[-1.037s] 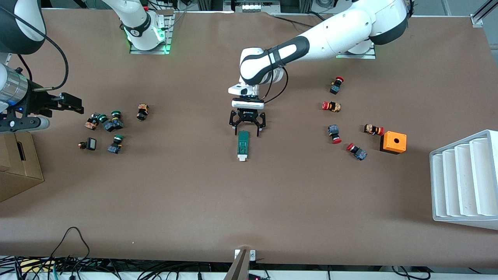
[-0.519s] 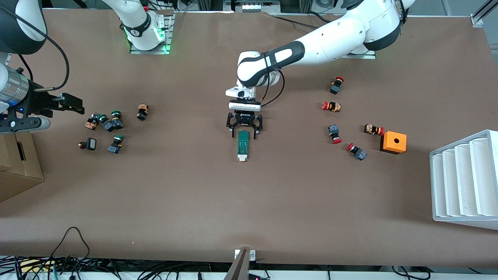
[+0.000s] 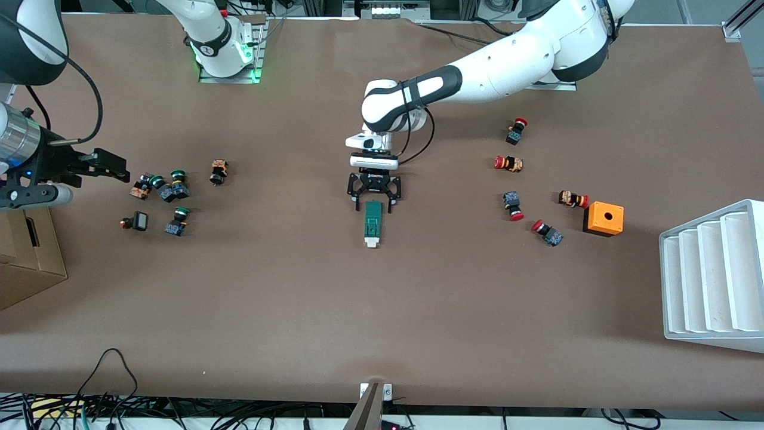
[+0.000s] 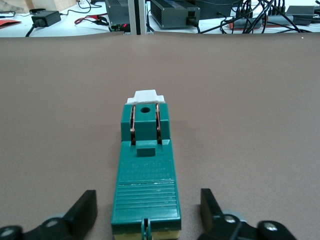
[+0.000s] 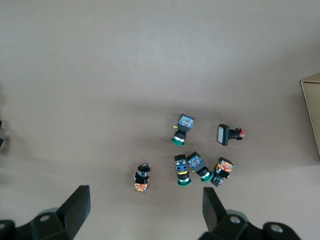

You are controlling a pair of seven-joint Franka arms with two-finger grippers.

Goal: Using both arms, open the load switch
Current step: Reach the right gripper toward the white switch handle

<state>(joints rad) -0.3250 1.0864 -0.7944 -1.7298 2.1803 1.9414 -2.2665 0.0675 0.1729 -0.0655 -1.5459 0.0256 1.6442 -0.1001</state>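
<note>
The load switch (image 3: 373,222) lies flat mid-table, a slim dark-green block whose white tab end (image 4: 146,96) points toward the front camera. My left gripper (image 3: 374,206) is down at the switch's green end, the one farther from the front camera. Its fingers (image 4: 85,206) straddle that end, open, with a gap on each side. My right gripper (image 3: 110,165) hangs open and empty in the air at the right arm's end of the table, over bare table beside a cluster of green-capped buttons (image 5: 190,167).
Green-capped push buttons (image 3: 170,191) lie toward the right arm's end. Red-capped ones (image 3: 513,206) and an orange box with a hole (image 3: 603,218) lie toward the left arm's end. A white ribbed tray (image 3: 710,275) and a cardboard box (image 3: 27,254) sit at the table's two ends.
The left gripper has shifted slightly toward the right arm's end, lining up over the switch's end, and its fingers have drawn a little closer together. The right arm has barely moved.
</note>
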